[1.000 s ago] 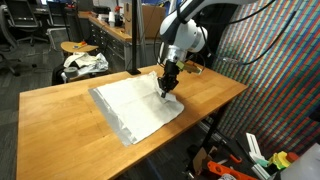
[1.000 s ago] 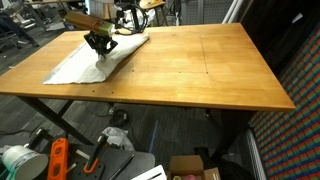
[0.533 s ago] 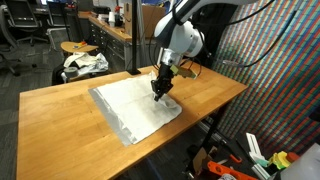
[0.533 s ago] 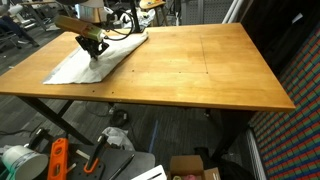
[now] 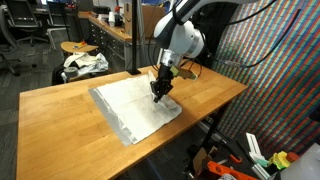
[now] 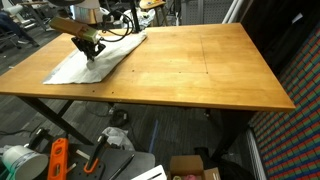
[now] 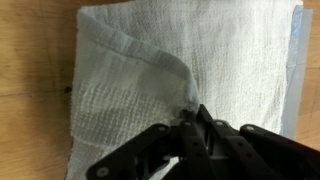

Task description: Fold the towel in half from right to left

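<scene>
The towel (image 5: 130, 105) lies spread flat on the wooden tabletop (image 5: 50, 115), at the end nearest the arm, with its greyer band along 1 edge. The claw (image 5: 158, 92) stands over the side of the towel closest to the arm. Its jaws are drawn almost together on a pinch of cloth, and in the wrist view the towel (image 7: 230, 50) tents up in a ridge that runs to the claw (image 7: 190, 118).

The step in hand, as I judge it, is carrying that pinched side across to the opposite edge. Doing it well calls for a low arc — just high enough for the lifted half to clear the half lying flat. The path should run straight across so that edge meets edge. With only 1 pinch point the cloth will likely sag on either side, so the corners may lag and land askew. Thin fabric on smooth wood may also drag along — a slow pull helps. Release should wait until the carried edge rests on the lower layer.

No brand, label or writing can be read on the towel, the claw or the tabletop.
</scene>
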